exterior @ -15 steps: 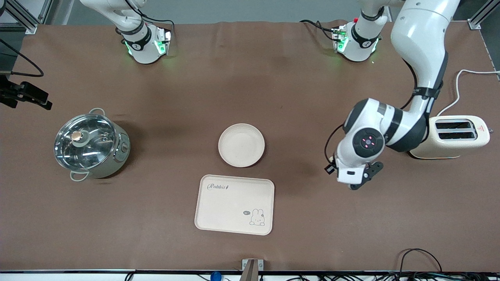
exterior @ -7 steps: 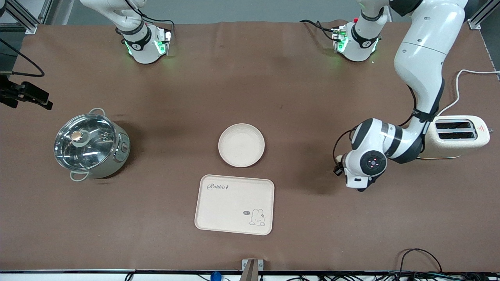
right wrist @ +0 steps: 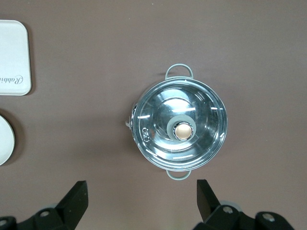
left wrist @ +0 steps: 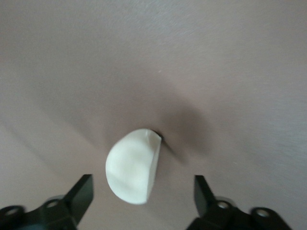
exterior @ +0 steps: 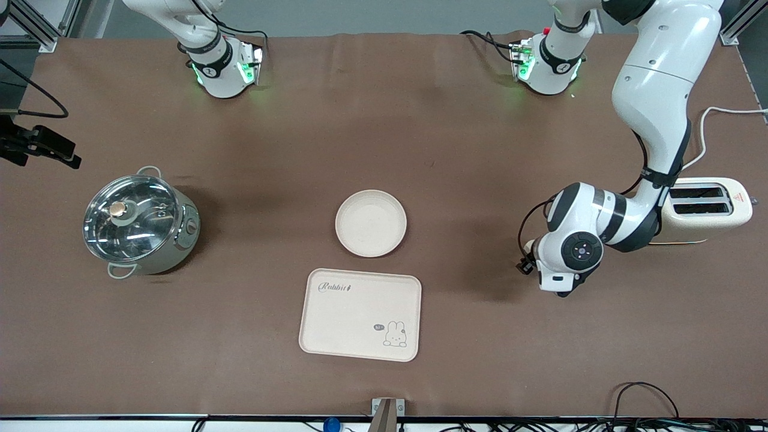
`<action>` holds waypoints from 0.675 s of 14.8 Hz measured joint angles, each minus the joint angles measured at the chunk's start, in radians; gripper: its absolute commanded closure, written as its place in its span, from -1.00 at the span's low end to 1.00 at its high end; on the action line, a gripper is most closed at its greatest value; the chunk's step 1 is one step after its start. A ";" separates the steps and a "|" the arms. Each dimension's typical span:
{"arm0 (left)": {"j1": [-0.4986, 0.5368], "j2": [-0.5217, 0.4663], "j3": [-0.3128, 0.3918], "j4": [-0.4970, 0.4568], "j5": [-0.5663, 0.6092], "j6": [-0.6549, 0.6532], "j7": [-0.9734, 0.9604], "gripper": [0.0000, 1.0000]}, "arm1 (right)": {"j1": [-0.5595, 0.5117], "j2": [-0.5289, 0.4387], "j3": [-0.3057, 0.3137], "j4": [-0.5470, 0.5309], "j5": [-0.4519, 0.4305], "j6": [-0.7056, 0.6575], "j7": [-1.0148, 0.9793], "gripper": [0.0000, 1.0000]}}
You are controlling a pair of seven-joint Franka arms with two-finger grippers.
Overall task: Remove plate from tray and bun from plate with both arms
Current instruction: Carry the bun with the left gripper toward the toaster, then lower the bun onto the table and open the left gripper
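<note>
The round cream plate [exterior: 371, 223] sits mid-table, with its edge in the right wrist view [right wrist: 5, 141]. The pale bun [left wrist: 133, 171] lies on the brown cloth; in the front view the left arm's wrist [exterior: 567, 255] hides it. My left gripper [left wrist: 142, 182] is open and low over the bun, with a finger on either side and not touching it. My right gripper [right wrist: 141, 184] is open and empty, high above the pot [right wrist: 180, 128] and at the left edge of the front view.
A cream rabbit tray [exterior: 360, 314] lies nearer the front camera than the plate. A steel pot with a glass lid [exterior: 139, 221] stands toward the right arm's end. A cream toaster [exterior: 702, 207] stands beside the left arm's elbow.
The left arm has dropped lower and shifted a little toward the toaster end. Plate, tray and pot have not moved.
</note>
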 measured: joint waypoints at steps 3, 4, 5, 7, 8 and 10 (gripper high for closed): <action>-0.002 -0.052 -0.011 0.062 0.000 -0.023 0.001 -1.00 | 0.000 0.000 0.001 0.000 0.000 -0.002 0.000 -1.00; 0.000 -0.079 -0.019 0.084 0.001 -0.044 0.013 -1.00 | 0.000 0.000 0.001 0.000 0.000 -0.002 0.000 -1.00; 0.000 -0.106 -0.027 0.103 0.001 -0.062 0.037 -1.00 | 0.000 0.000 0.001 0.000 0.000 -0.002 0.000 -1.00; 0.000 -0.163 -0.033 0.135 0.003 -0.077 0.141 -1.00 | 0.000 0.000 0.001 0.000 0.000 -0.004 0.000 -1.00; 0.004 -0.192 -0.033 0.150 0.003 -0.082 0.222 -1.00 | 0.000 0.000 0.001 0.000 0.000 -0.004 0.000 -1.00; 0.017 -0.251 -0.031 0.173 0.004 -0.119 0.364 -1.00 | 0.000 0.000 0.001 0.000 0.000 -0.004 0.000 -1.00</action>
